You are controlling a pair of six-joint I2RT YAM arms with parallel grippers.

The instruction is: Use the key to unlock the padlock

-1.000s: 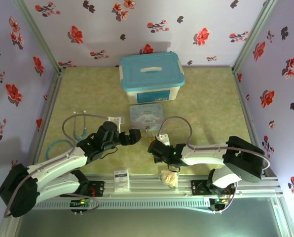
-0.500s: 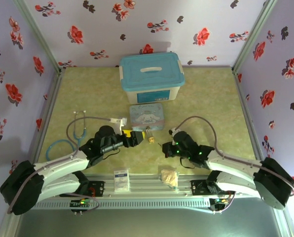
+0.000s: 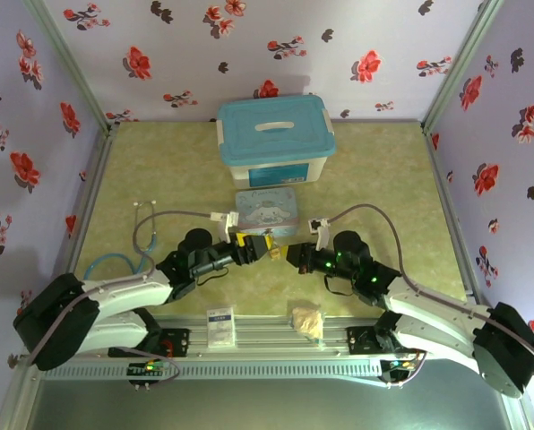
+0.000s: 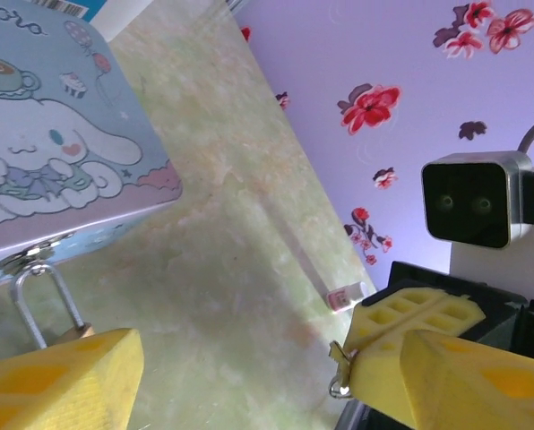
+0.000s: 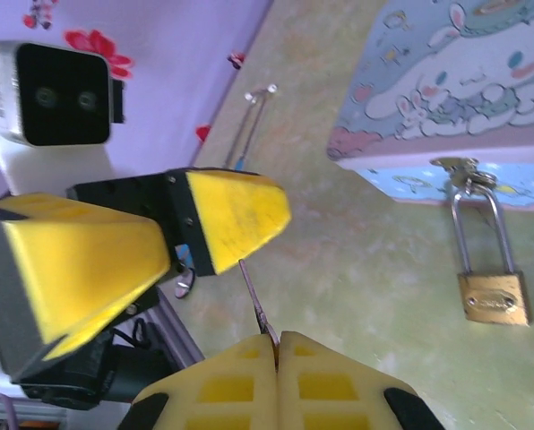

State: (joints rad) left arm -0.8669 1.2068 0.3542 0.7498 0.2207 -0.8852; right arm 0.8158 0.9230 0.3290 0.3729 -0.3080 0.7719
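Seen from above, the padlock (image 3: 270, 245) is hooked to the clasp at the 6 o'clock edge of the cartoon tin (image 3: 265, 209). At its 3 o'clock, the right gripper (image 5: 276, 351) has its fingers pressed together, pinching the key (image 5: 254, 305). At its 9 o'clock, the left gripper (image 4: 267, 385) has its fingers spread, with the padlock just beside one finger.

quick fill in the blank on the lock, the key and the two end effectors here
1. The small brass padlock hangs from the clasp of the blue cartoon tin by its thin silver ___.
2. The right end effector is shut on the thin dark metal ___.
3. The left end effector has jaws that are not shut but ___.
Missing words: shackle; key; open.
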